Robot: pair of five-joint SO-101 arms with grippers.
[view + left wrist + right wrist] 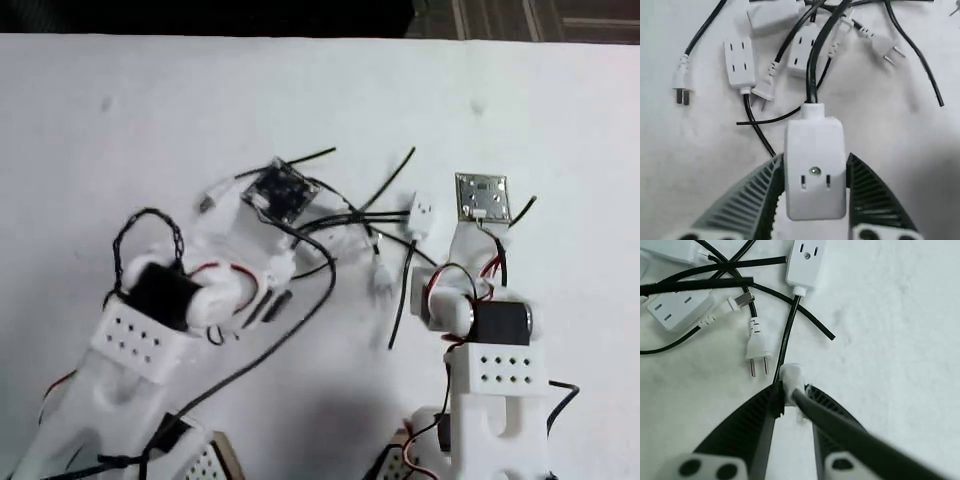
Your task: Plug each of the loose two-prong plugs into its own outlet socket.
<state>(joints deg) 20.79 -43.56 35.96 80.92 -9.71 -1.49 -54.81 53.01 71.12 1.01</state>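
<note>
Grippers: left gripper clamped on the sides of socket, slots facing up; right gripper pinching white plug at its fingertips, prongs hidden.
Arms: left arm angled in from near-left corner of table; right arm straight in from near edge.
Task things: both held pieces near table middle, by cord tangle; loose plug lies just beside right fingertips.

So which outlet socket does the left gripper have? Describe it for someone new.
On the white table, look at the tangle of black cords. The one meant is the white outlet socket clamped in the left gripper. Unlike the loose outlet strips beyond, it shows one pair of slots.
</note>
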